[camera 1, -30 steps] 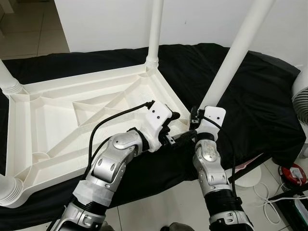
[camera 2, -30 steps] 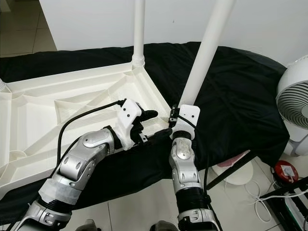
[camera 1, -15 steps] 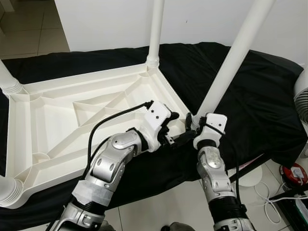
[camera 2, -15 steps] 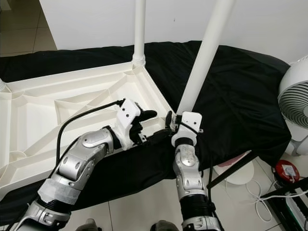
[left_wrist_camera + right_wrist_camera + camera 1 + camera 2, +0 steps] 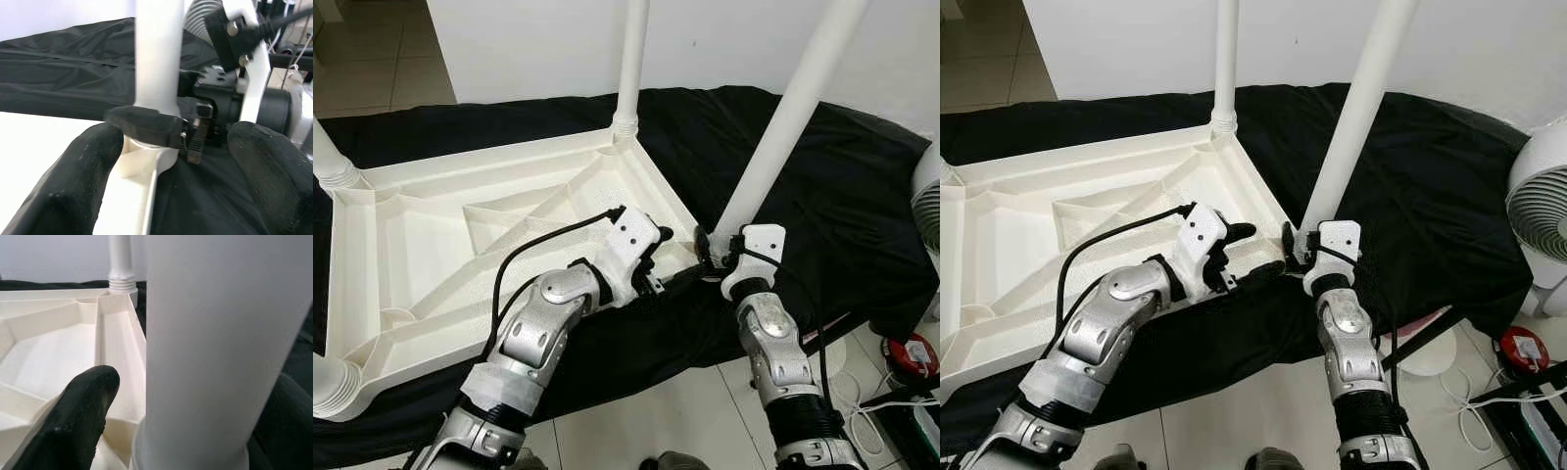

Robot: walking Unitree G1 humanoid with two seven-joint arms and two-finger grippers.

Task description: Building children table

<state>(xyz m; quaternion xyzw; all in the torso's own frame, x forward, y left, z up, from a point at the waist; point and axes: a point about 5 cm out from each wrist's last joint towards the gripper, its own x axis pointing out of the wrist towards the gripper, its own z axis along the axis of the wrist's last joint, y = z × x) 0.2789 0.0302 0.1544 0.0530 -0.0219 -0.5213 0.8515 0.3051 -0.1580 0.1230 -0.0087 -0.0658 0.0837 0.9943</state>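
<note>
A white plastic children's table [image 5: 489, 168] lies upside down on a black cloth [image 5: 842, 196]. Its near right leg [image 5: 785, 122] stands up from the corner socket. My right gripper [image 5: 709, 251] is open around the base of that leg, one black finger on each side of the leg [image 5: 205, 333] in the right wrist view. My left gripper [image 5: 664, 262] is open beside the same corner, over the table's edge. The left wrist view shows its two fingers [image 5: 73, 186] spread wide, with the leg base [image 5: 151, 147] and a right finger across it ahead.
Three more legs stand up: one at the far corner [image 5: 628, 69] and two at the left [image 5: 331, 162], [image 5: 333, 387]. A white fan [image 5: 1540, 196] stands at the right. Cables and a red object [image 5: 907, 354] lie on the tiled floor. A white wall is behind.
My right wrist and forearm have swung to the right around the leg's base while staying at it. The left gripper has hardly moved.
</note>
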